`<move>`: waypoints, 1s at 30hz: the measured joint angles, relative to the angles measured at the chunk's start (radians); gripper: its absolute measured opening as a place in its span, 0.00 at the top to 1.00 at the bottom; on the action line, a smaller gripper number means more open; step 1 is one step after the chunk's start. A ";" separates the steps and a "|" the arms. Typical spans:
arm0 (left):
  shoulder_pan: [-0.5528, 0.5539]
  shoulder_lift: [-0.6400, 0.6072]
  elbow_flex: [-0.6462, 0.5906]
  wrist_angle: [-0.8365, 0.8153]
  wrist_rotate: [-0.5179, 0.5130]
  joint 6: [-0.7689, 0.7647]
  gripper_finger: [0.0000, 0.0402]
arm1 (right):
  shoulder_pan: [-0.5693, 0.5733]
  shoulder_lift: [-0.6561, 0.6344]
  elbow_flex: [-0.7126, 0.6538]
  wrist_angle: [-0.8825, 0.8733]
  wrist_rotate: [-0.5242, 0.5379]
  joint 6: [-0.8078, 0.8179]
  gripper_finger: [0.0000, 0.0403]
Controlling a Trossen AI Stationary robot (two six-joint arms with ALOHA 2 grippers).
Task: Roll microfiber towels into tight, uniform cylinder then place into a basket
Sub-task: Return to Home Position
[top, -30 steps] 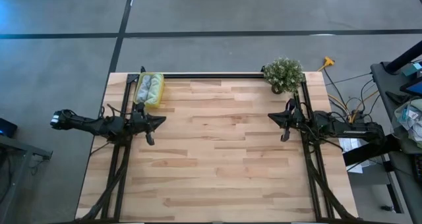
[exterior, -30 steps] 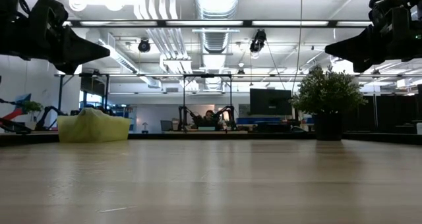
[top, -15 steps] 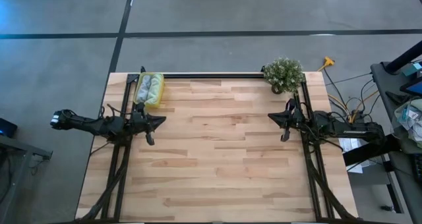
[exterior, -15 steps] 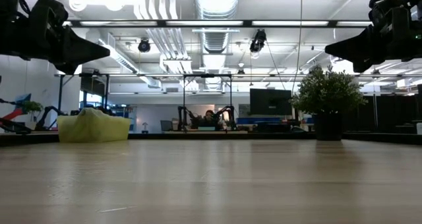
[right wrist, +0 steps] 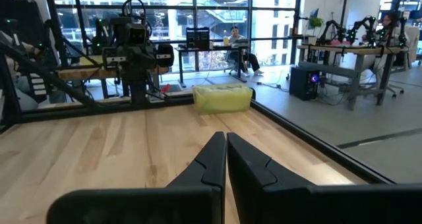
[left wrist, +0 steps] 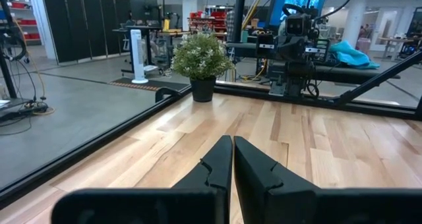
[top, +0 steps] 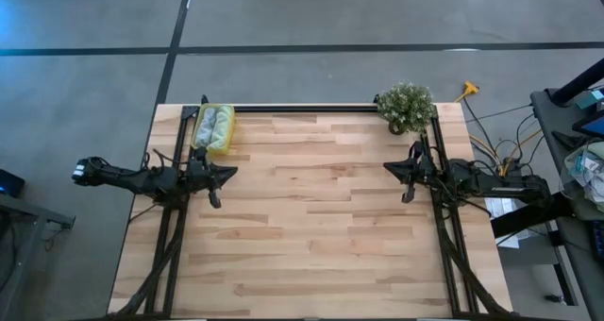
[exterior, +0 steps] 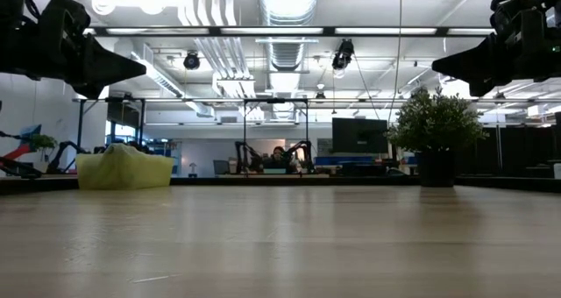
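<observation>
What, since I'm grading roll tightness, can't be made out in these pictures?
Roll tightness, high view: the grey-blue towel and light green towel in the yellow basket are too small.
Low view: the basket's cloudy wall hides the rolls; only a hump tops the rim.
Right wrist view: the basket is far off, its contents blurred.
Left gripper and right gripper, shut at the table's sides, block nothing.

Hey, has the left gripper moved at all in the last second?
No. In the high view the left gripper keeps the same spot and the same gap from the basket as a second ago.
</observation>
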 joint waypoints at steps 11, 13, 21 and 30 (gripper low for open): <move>0.000 0.006 0.000 -0.001 0.000 0.000 1.00 | 0.000 0.000 0.000 0.000 0.000 0.000 0.98; 0.000 0.006 0.000 0.000 0.000 0.000 1.00 | 0.000 0.000 0.000 0.000 0.000 0.000 0.98; 0.000 0.010 0.000 0.000 0.000 0.000 1.00 | 0.000 0.000 0.000 0.000 0.000 0.000 0.98; 0.000 0.010 0.000 -0.001 0.000 0.000 1.00 | 0.000 0.000 0.000 0.000 0.000 0.000 0.98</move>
